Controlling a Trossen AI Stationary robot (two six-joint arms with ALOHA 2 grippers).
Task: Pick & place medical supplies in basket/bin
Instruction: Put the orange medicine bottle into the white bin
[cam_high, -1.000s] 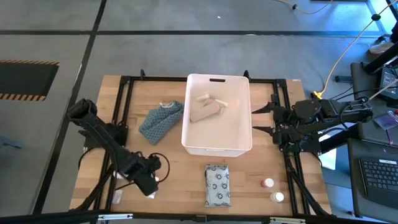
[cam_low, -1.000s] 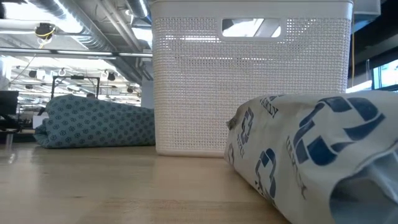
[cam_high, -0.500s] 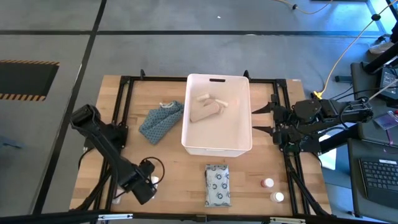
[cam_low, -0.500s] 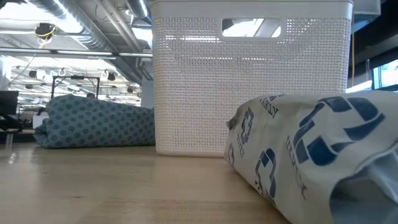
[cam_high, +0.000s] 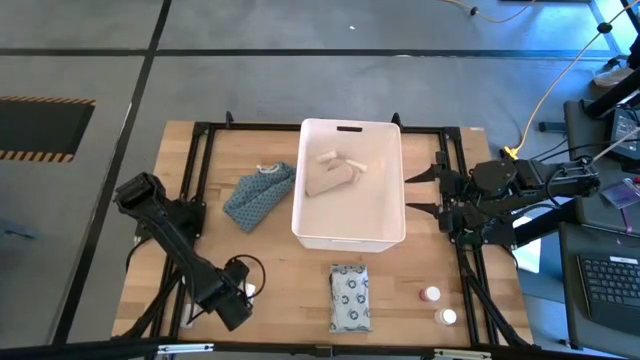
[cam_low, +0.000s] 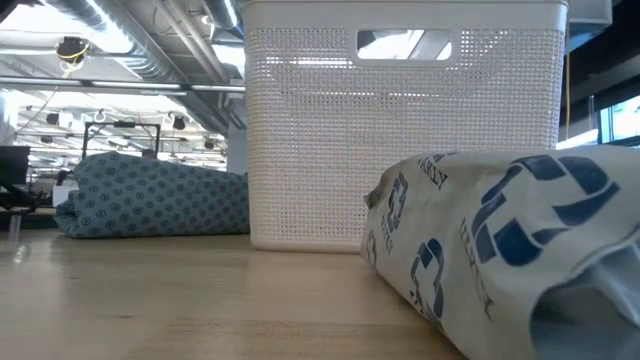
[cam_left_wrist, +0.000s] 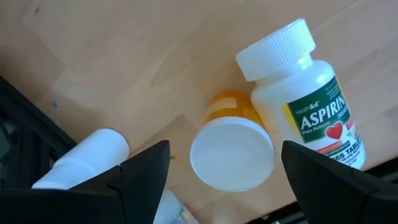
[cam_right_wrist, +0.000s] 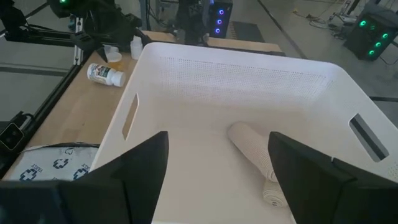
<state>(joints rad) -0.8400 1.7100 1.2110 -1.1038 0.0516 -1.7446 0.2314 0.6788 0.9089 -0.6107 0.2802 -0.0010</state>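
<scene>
Jaws on both arms are spread wide and neither is holding anything. The left gripper (cam_left_wrist: 224, 177) is down at the near left corner of the table (cam_high: 290, 275), pointing straight at a little cluster of meds: an orange pill bottle (cam_left_wrist: 231, 151) standing with its white cap facing the wrist camera, sitting right between the two fingers, and an aspirin bottle (cam_left_wrist: 301, 103) lying on its side just beside it, touching or nearly so. There's also a white tube-ish thing (cam_left_wrist: 84, 158) off to one side of the fingers, can't really tell what it is.

The right gripper (cam_right_wrist: 217, 165) is parked at the right edge of the table, beside the white basket (cam_high: 396, 190), looking into it. Inside the basket there's a beige bandage roll (cam_right_wrist: 252, 144) and, from above, another tan piece (cam_high: 326, 178) next to it.

Still out on the table: the grey-white patterned soft pack (cam_high: 349, 297) in front of the basket, a blue patterned cloth bundle (cam_high: 258, 195) just left of the basket, and two small bottles near the front right corner, both white-capped (cam_high: 447, 316)
</scene>
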